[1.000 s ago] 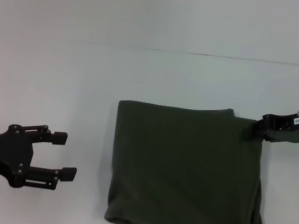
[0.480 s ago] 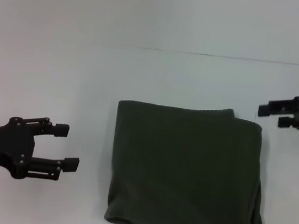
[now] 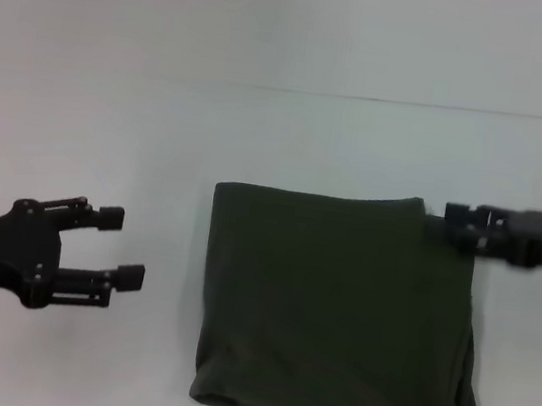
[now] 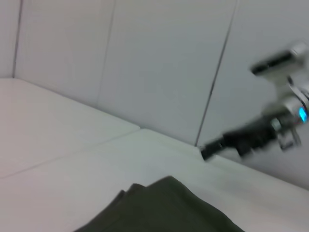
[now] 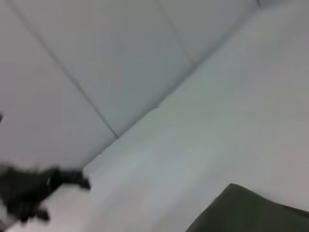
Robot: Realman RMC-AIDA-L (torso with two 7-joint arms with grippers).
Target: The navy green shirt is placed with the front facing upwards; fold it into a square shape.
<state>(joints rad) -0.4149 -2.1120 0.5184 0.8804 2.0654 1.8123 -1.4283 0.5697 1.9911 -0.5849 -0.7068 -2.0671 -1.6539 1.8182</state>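
Observation:
The navy green shirt (image 3: 336,313) lies folded into a rough square on the white table, plain side up, with no print showing. My right gripper (image 3: 457,227) is open and hovers at the shirt's far right corner, blurred by motion. My left gripper (image 3: 127,244) stands open over bare table, well left of the shirt and apart from it. In the left wrist view a folded corner of the shirt (image 4: 164,208) shows, with the right gripper (image 4: 208,149) beyond it. The right wrist view catches another shirt corner (image 5: 251,212) and the left gripper (image 5: 77,180) far off.
The white table (image 3: 111,120) stretches around the shirt, and a thin seam (image 3: 366,99) runs across it at the back. A pale panelled wall (image 4: 145,63) rises behind. The shirt's right edge bulges unevenly near the front right corner (image 3: 465,402).
The right gripper let go of the shirt's far right corner and rose above it. The left gripper drifted a little farther from me.

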